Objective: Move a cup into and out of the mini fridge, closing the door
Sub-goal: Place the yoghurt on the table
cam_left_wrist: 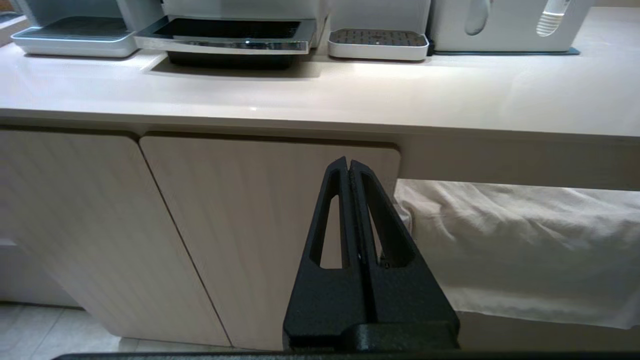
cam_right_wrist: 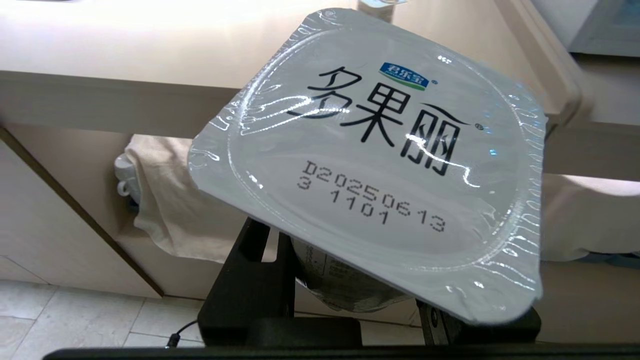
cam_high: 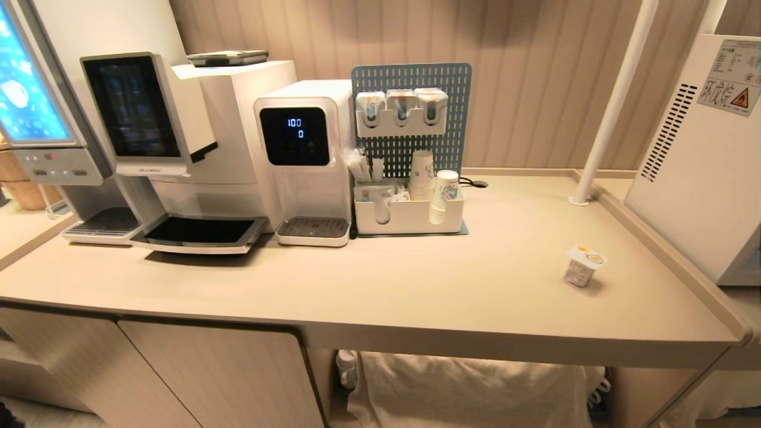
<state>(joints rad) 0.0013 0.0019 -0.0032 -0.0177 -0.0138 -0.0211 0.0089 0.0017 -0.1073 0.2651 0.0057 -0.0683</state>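
Note:
A small sealed yogurt cup with a white foil lid and black lettering sits tilted between the fingers of my right gripper, which is shut on its body, below the counter's front edge. Another like cup stands on the counter at the right. The mini fridge stands at the far right, showing its white vented side and warning sticker. Only a pale strip of the door shows at its near corner. My left gripper hangs shut and empty before a cabinet door. Neither arm shows in the head view.
Two coffee machines and a water dispenser line the counter's back left. A pegboard organiser holds paper cups. A white pole rises near the fridge. The counter has a raised rim. A white cloth hangs beneath it.

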